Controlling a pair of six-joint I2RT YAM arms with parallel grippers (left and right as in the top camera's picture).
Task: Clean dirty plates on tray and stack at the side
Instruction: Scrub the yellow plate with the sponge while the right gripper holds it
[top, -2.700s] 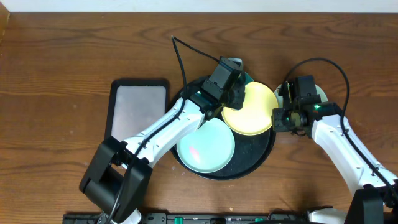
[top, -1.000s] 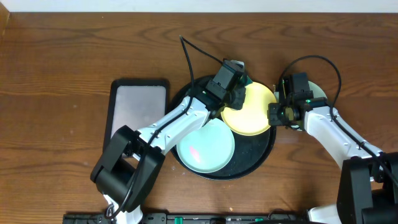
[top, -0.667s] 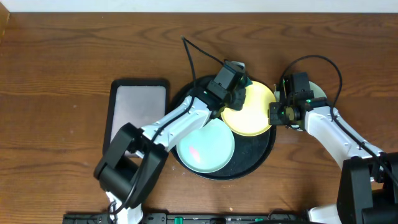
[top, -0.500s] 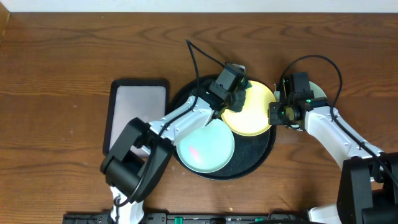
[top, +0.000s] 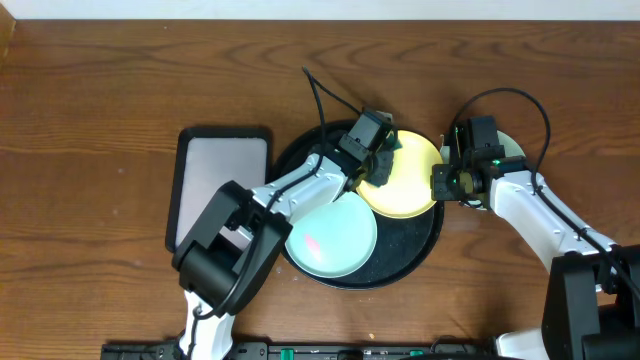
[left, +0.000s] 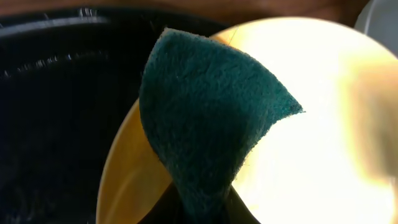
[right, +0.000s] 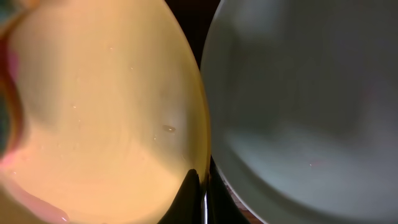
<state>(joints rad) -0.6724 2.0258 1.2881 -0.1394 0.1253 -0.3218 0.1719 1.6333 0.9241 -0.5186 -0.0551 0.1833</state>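
Observation:
The pale yellow plate (top: 408, 178) lies on the upper right of the round black tray (top: 300, 158). My left gripper (top: 381, 153) is shut on a dark green scouring pad (left: 205, 118), pressed on the yellow plate's upper left part (left: 317, 130). My right gripper (top: 441, 186) is shut on the yellow plate's right rim (right: 200, 186); pink smears show at the plate's left edge (right: 93, 106). A mint plate with a pink smear (top: 330, 238) lies on the tray's lower left. A second mint plate (top: 512, 150) sits off the tray under the right arm, large in the right wrist view (right: 311, 106).
A rectangular black tray with a grey inside (top: 222, 178) lies left of the round tray. The left arm crosses the round tray diagonally. A black cable loops above each wrist. Bare wooden table (top: 120, 90) surrounds everything.
My left gripper has slid the green pad a little right and down onto the yellow plate, and the left arm's elbow has swung right. The right gripper has just closed on the rim.

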